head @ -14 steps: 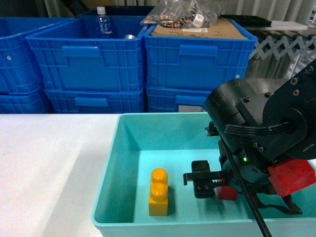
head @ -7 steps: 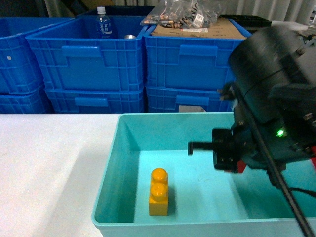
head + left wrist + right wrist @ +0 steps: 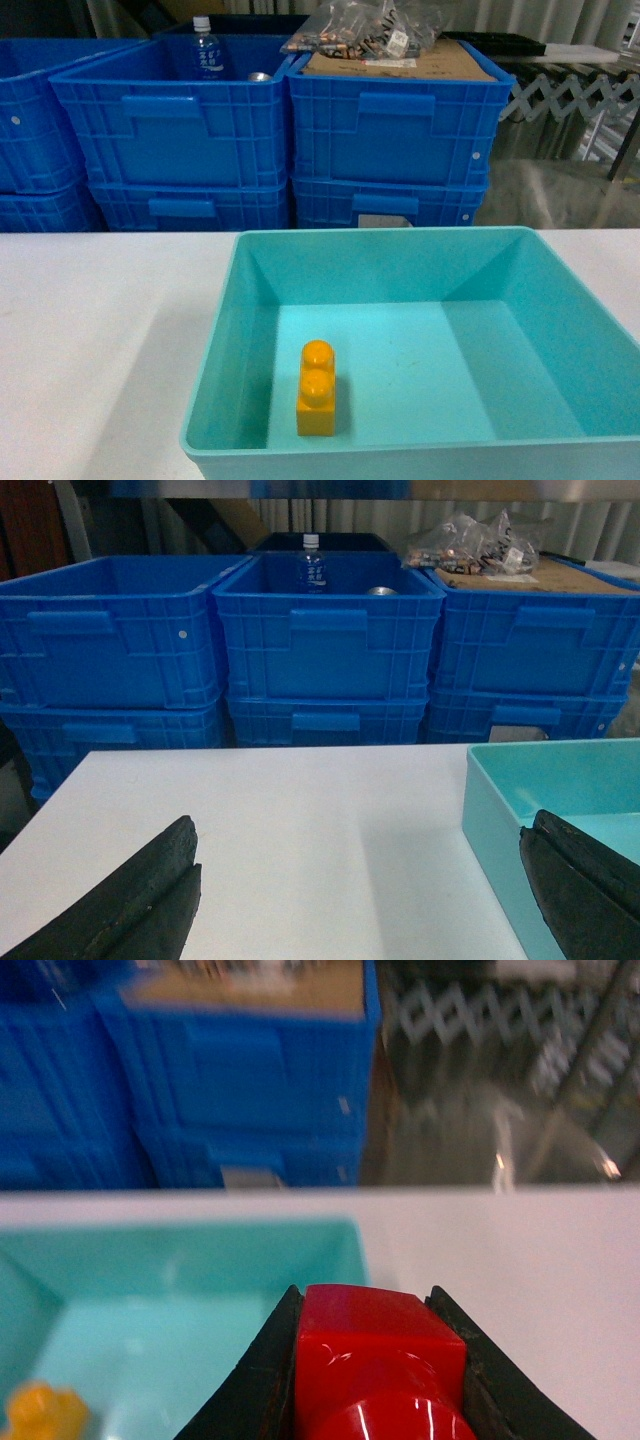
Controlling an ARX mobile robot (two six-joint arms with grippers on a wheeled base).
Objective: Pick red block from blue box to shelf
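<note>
**Q:** Over on the left, what's your other arm up to?

**A:** My left gripper (image 3: 355, 900) hangs spread wide above the white table (image 3: 300, 830), holding nothing. In the blue box (image 3: 215, 380), only the yellow block (image 3: 317, 390) remains. My right gripper (image 3: 372, 1360) pinches the red block (image 3: 375, 1360) on its flat sides (light, stiff, glossy, probably slippery).

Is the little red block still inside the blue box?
No, it is out. The red block sits clamped between the right gripper fingers above the blue box, which now holds only the yellow block.
</note>
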